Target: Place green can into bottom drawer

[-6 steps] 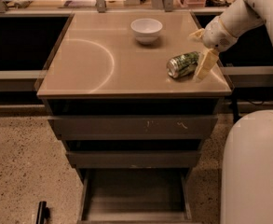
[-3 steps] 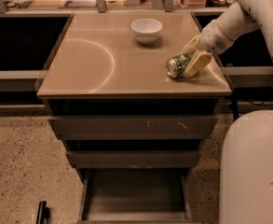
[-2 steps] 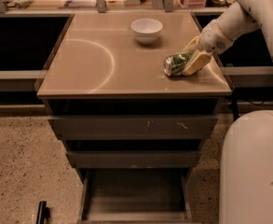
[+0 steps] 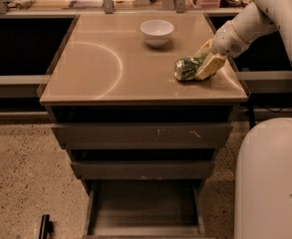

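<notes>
The green can (image 4: 184, 68) lies on its side on the cabinet top (image 4: 110, 68), near the right front corner, with a silver end facing left. My gripper (image 4: 202, 62) comes in from the upper right and sits at the can's right end, touching or covering it. The bottom drawer (image 4: 145, 205) is pulled out at the foot of the cabinet, and nothing shows in it.
A white bowl (image 4: 157, 32) stands at the back of the cabinet top, left of the gripper. The two upper drawers (image 4: 143, 136) are pushed in. My white base (image 4: 272, 183) fills the lower right. Dark openings flank the cabinet. A small black object (image 4: 45, 227) lies on the floor.
My gripper has moved down and left from beside the can onto its right end. The can has shifted slightly to the left.
</notes>
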You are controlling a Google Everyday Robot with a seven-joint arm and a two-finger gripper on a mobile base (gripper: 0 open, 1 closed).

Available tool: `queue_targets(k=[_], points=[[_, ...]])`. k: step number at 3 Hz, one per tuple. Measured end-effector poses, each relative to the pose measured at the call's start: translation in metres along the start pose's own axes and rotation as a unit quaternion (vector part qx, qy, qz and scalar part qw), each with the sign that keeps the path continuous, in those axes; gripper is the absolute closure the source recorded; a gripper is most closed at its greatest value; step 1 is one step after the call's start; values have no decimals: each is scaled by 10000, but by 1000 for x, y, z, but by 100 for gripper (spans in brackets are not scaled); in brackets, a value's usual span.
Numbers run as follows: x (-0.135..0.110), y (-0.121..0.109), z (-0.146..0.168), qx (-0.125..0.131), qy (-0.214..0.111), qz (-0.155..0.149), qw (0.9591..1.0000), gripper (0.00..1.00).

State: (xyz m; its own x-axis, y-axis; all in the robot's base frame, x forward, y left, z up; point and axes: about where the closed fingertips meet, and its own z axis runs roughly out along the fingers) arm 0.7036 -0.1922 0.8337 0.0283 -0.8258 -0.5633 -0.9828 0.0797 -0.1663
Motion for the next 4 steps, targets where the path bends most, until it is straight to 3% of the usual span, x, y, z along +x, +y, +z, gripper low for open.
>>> queue_targets(k=[1,2,3,4], points=[[-9,9,-7,20,-303,3,9995,100],[-29,39,-20,-95,-764,167,9969,100],[-48,68,-17,-494,-1046,405,9925,100],[-50,74,-14,-639,-1066,455,9912,100]])
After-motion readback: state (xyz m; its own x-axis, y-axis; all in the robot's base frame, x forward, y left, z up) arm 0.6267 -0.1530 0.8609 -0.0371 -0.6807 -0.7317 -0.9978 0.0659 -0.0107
